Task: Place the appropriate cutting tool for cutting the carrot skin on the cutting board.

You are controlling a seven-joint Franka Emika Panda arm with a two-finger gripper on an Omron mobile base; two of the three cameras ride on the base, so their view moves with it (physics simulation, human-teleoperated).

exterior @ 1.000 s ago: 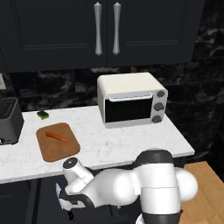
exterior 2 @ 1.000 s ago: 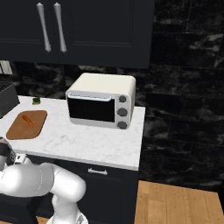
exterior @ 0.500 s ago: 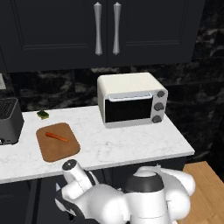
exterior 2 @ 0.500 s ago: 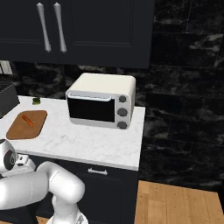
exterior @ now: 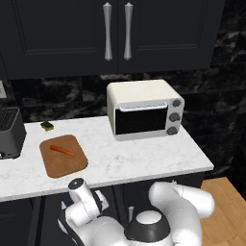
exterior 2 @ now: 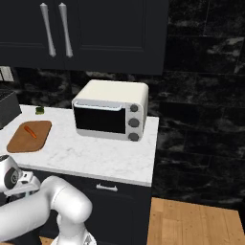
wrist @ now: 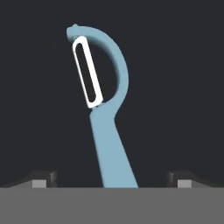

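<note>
Hovering over light blue peeler (wrist: 107, 122), tool (wrist: 112, 177) open, fingers wide apart; peeler likely light, rigid, slick; grip mid-handle.

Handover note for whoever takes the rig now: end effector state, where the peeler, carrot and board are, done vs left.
End effector: open, fingertips wide apart either side of the peeler handle, not closed on it.
Peeler: lies on a dark surface in the hand view, light blue handle toward the end effector, head pointing away.
Carrot: already on the cutting board, on the counter left of the toaster oven.
Done: end effector lined up over the peeler.
Left: grasp it, lift, set it on the board.
</note>
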